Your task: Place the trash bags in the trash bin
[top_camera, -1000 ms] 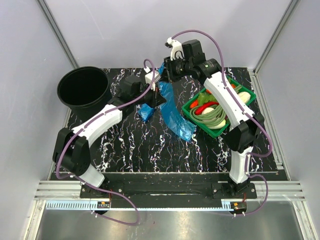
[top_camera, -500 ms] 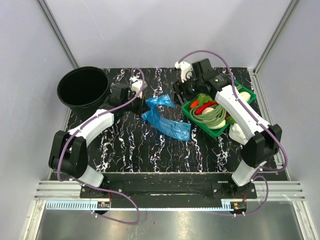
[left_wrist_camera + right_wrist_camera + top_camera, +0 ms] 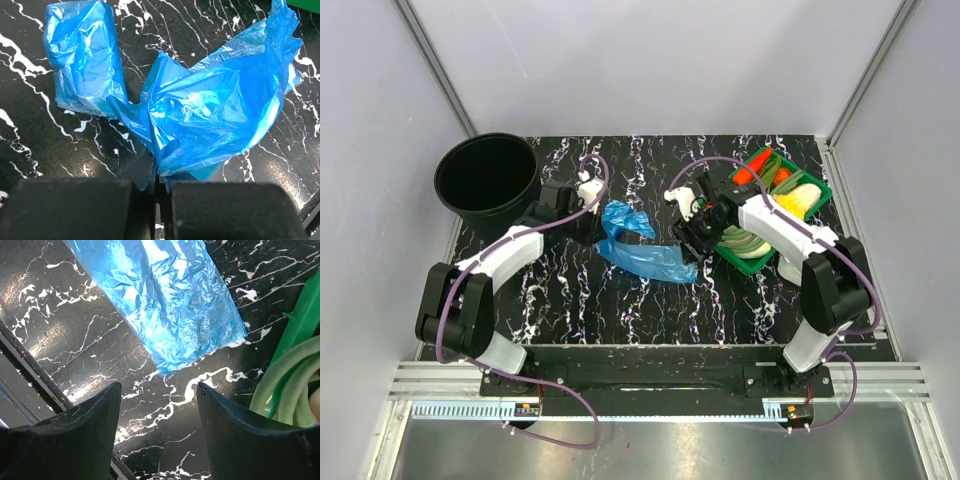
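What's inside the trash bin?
Only dark interior shows in the trash bin, no blue film. The trash bags lie on the table. Floor too dark to confirm.

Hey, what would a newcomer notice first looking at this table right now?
The glossy blue trash bags crumpled mid-table, with the left hand shut on one edge and the right hand open over the other end. Then the tall black trash bin at the far left corner and the green tray of vegetables on the right.

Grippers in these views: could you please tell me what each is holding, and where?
The left gripper pinches the crumpled blue trash bag by a bunched edge fold; the right gripper is open, holding nothing.
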